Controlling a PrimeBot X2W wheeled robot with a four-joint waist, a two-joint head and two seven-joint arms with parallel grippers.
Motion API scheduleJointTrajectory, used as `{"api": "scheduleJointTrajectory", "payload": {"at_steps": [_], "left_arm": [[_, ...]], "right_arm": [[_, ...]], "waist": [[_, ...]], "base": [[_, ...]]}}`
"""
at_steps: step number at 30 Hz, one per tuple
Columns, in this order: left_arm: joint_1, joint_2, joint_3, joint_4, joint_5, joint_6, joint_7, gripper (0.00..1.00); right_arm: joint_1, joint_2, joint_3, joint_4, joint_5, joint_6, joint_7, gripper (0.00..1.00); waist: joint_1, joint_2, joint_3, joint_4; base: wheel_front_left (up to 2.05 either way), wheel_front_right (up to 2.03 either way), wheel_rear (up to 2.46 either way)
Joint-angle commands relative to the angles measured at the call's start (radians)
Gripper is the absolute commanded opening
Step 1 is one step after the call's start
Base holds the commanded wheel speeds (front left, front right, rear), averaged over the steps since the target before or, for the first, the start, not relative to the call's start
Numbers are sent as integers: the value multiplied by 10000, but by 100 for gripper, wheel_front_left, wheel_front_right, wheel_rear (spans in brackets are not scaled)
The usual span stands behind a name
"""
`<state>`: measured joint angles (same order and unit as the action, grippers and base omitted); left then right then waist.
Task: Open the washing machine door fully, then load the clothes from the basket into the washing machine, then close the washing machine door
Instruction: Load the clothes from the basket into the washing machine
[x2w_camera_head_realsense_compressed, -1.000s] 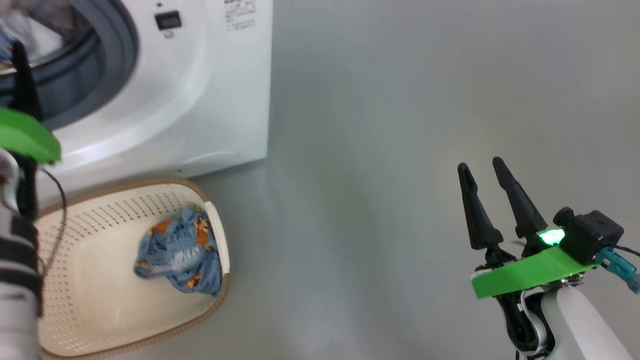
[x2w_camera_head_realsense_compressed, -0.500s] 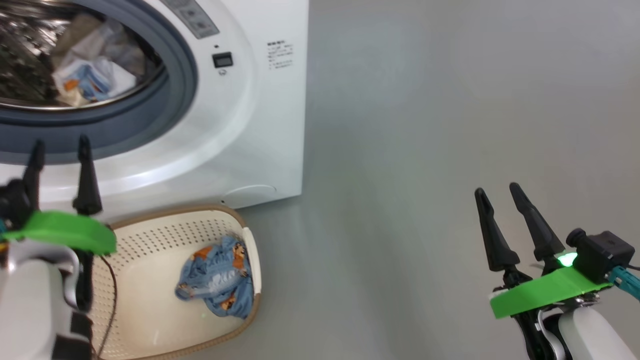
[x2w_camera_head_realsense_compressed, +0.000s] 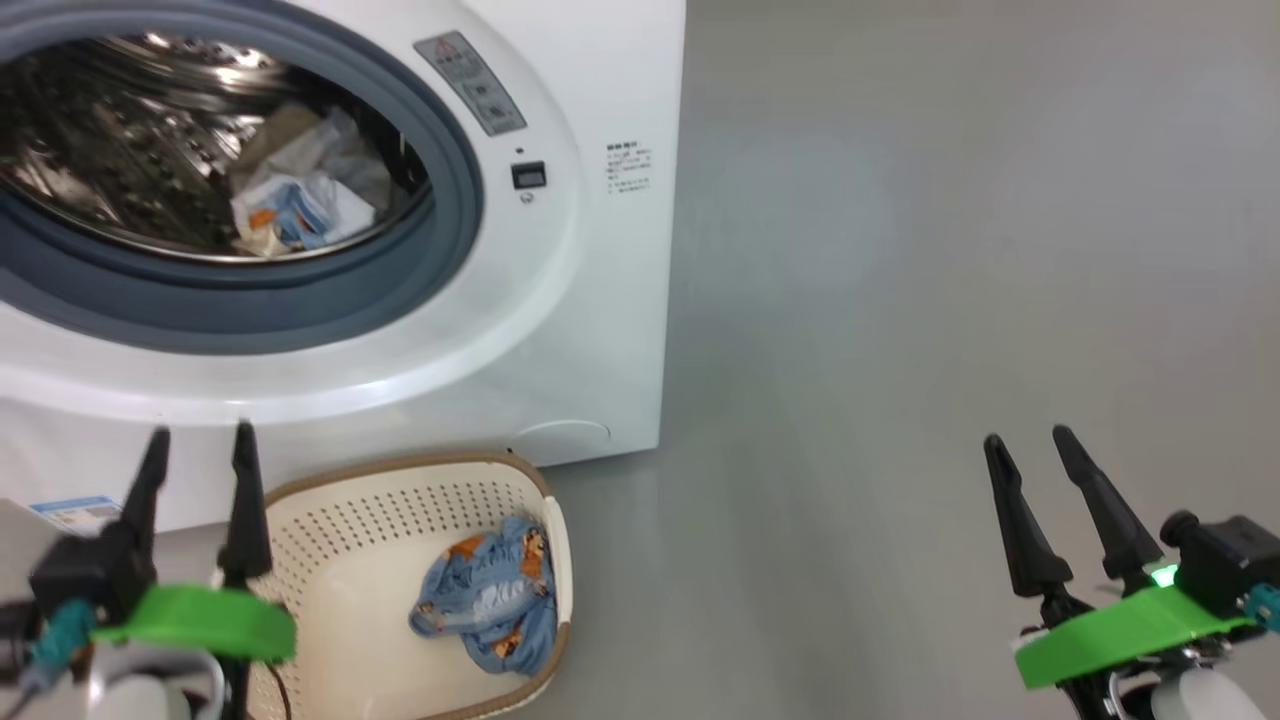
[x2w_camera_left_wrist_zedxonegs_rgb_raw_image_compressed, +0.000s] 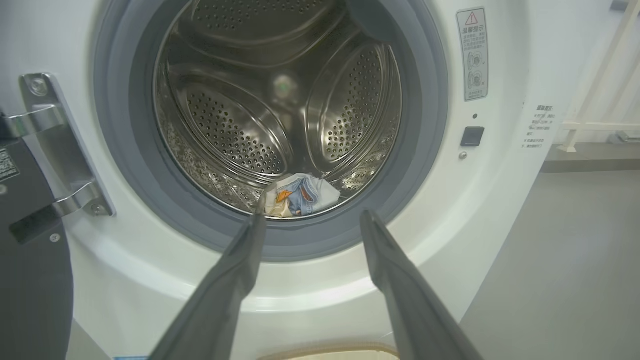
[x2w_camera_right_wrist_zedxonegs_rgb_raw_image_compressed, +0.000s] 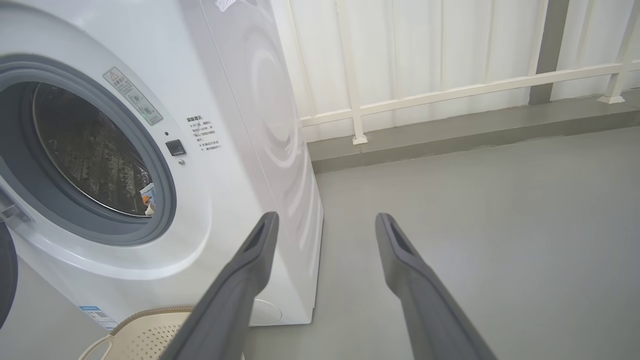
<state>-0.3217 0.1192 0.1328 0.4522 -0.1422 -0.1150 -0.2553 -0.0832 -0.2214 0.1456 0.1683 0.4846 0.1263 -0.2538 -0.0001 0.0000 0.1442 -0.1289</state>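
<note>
From the head: left hand (x2w_camera_head_realsense_compressed: 200, 430) spread and empty, basket (x2w_camera_head_realsense_compressed: 400, 465) just right of it with a blue bundle of the clothes (x2w_camera_head_realsense_compressed: 490, 600) against its far wall, right hand (x2w_camera_head_realsense_compressed: 1025, 436) spread and empty well off over floor (x2w_camera_head_realsense_compressed: 850, 400); risk of snagging in the perforations or pinching only one fold. From the left wrist: drum (x2w_camera_left_wrist_zedxonegs_rgb_raw_image_compressed: 240, 125) of the washing machine (x2w_camera_left_wrist_zedxonegs_rgb_raw_image_compressed: 500, 210) ahead of the fingers (x2w_camera_left_wrist_zedxonegs_rgb_raw_image_compressed: 235, 280), garments (x2w_camera_left_wrist_zedxonegs_rgb_raw_image_compressed: 300, 195) at its front lip, washing machine door (x2w_camera_left_wrist_zedxonegs_rgb_raw_image_compressed: 30, 300) swung back far left; risk of fabric left on the gasket (x2w_camera_left_wrist_zedxonegs_rgb_raw_image_compressed: 280, 240) and trapped at closing. From the right wrist: fingers apart, washing machine to their left.
</note>
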Motion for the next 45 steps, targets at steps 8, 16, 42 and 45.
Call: {"api": "scheduleJointTrajectory", "payload": {"at_steps": [8,16,42,45], "left_arm": [[1475,-237,580,-1390,-49,-60,-64,100],[2486,-438,672,-2068,-6,-95,-64,100],[2411,-571,609,-1625,101,-141,-64,100],[2293,-578,550,-1377,59,-144,-64,100]], "right_arm": [[683,-250,-163,-329,67,44,-80,100],[1108,-232,-399,-428,60,44,-80,100],[659,-159,-181,-590,-16,44,-80,100],[505,-107,-134,-630,-46,44,-80,100]], "waist": [[1,0,-601,394],[1,0,-770,536],[1,0,47,312],[1,0,304,267]], "base": [[0,0,0],[0,0,0],[0,0,0],[0,0,0]]}}
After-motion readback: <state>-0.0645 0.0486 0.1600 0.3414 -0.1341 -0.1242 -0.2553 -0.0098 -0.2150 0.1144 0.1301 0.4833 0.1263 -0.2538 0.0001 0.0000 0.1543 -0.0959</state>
